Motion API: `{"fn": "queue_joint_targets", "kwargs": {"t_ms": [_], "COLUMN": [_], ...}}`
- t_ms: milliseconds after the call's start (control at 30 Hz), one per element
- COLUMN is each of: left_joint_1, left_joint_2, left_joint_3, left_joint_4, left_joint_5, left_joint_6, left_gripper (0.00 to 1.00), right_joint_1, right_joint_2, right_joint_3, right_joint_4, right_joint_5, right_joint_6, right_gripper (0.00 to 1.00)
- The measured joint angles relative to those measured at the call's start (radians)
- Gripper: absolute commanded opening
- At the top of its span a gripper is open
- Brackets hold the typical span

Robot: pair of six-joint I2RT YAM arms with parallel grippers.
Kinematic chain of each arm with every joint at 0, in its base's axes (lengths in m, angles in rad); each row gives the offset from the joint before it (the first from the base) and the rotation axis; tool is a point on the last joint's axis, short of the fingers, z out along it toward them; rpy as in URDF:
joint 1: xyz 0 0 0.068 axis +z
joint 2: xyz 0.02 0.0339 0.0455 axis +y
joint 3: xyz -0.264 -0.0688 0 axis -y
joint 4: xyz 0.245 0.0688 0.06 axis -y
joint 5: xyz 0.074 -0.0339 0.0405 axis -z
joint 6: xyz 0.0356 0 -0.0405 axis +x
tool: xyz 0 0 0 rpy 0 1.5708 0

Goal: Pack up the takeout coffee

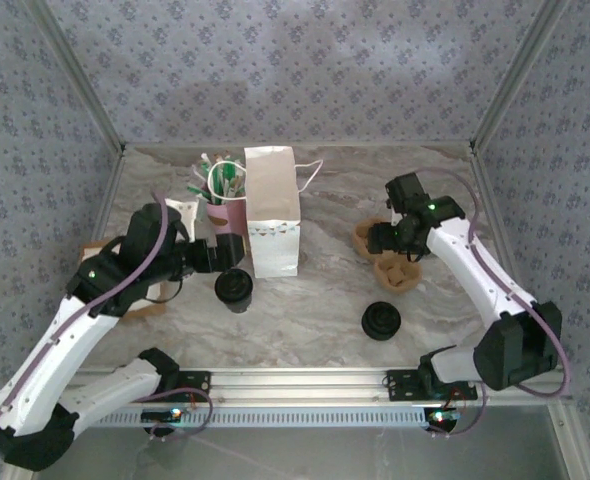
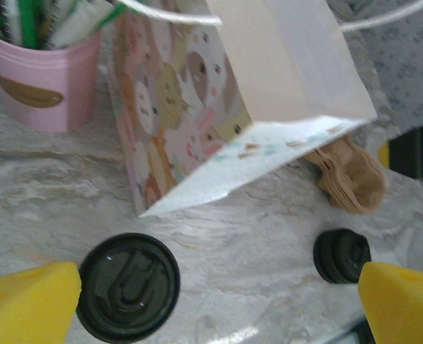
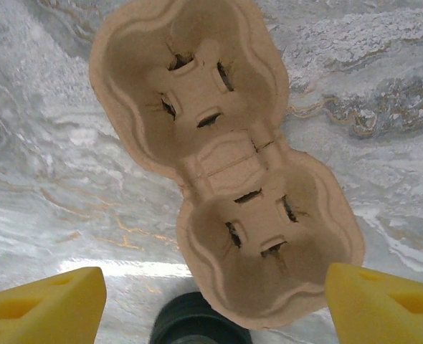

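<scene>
- The worktop [image 1: 305, 305] was a smooth slab with grey and tan marble veining.
- A tall white paper bag [image 1: 273, 215] stood upright at top centre of the overhead view. It was flat-sided and sharply creased, with thin white cord handles. In the left wrist view one face of the bag [image 2: 176, 122] carried pastel cartoon animals.
- A brown moulded-pulp cup carrier [image 3: 226, 165] lay flat at centre right of the overhead view [image 1: 395, 275]. It had two rounded wells with slits cut in their floors, and its surface was matte and fibrous.
- The right hand [image 3: 215, 287] hung over the carrier's lower well. It was released, its yellow foam fingers [image 3: 43, 304] spread wide to either side.
- The left hand [image 2: 219, 294] was also released, its yellow fingers [image 2: 29, 304] set far apart and grasping nothing.
- A glossy pink tub [image 2: 46, 86] full of green and white sticks stood just left of the bag.
- The takeout coffee [image 1: 233, 288] stood left of centre, just below the bag's lower left corner. It was upright with its long axis vertical and its lid facing up. Its round black plastic lid [image 2: 127, 287] had a raised rim and a sunken centre, and it sat right beside the left hand's lower-left finger.
- A short stack of black lids [image 1: 381, 320], ribbed and round, sat lower right of centre, well apart from the coffee.
</scene>
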Motion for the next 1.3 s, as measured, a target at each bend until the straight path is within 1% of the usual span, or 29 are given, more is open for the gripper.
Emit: {"fn": "queue_joint_targets", "kwargs": {"t_ms": [133, 233, 333, 433, 500, 567, 633, 733, 900, 1067, 1300], "left_joint_1": [-0.057, -0.119, -0.206, -0.323, -0.409, -0.469, -0.516, -0.548, -0.574, -0.602, -0.605], "left_joint_2": [-0.056, -0.088, -0.108, -0.111, -0.084, -0.047, 0.003, 0.047, 0.114, 0.183, 0.23], "left_joint_3": [-0.056, -0.115, -0.184, -0.27, -0.308, -0.314, -0.314, -0.314, -0.309, -0.272, -0.228], "left_joint_4": [0.026, 0.058, 0.114, 0.201, 0.239, 0.263, 0.293, 0.322, 0.344, 0.348, 0.362], "left_joint_5": [0.02, 0.021, 0.022, 0.018, 0.002, -0.024, -0.052, -0.077, -0.135, -0.174, -0.192], "left_joint_6": [-0.001, -0.008, -0.015, -0.015, -0.015, -0.014, -0.011, -0.011, -0.012, -0.011, -0.008], "left_gripper": [0.99, 0.99, 1.0, 1.0, 1.0, 0.99, 1.0, 0.99, 0.99, 0.99, 0.99], "right_joint_1": [-0.013, -0.024, -0.029, -0.029, -0.029, -0.031, -0.034, -0.038, -0.04, -0.04, -0.04], "right_joint_2": [0.043, 0.075, 0.098, 0.121, 0.141, 0.16, 0.185, 0.23, 0.29, 0.314, 0.339], "right_joint_3": [0.026, 0.033, 0.035, 0.035, 0.041, 0.051, 0.067, 0.09, 0.101, 0.108, 0.129], "right_joint_4": [-0.04, -0.057, -0.063, -0.067, -0.072, -0.074, -0.073, -0.069, -0.053, -0.045, -0.036], "right_joint_5": [0.006, 0.006, 0.006, 0.007, 0.009, 0.011, 0.014, 0.014, 0.01, 0.001, -0.006], "right_joint_6": [-0.067, -0.108, -0.143, -0.164, -0.177, -0.19, -0.202, -0.22, -0.24, -0.247, -0.255], "right_gripper": [0.75, 0.7, 0.69, 0.69, 0.69, 0.69, 0.67, 0.63, 0.59, 0.54, 0.53]}}
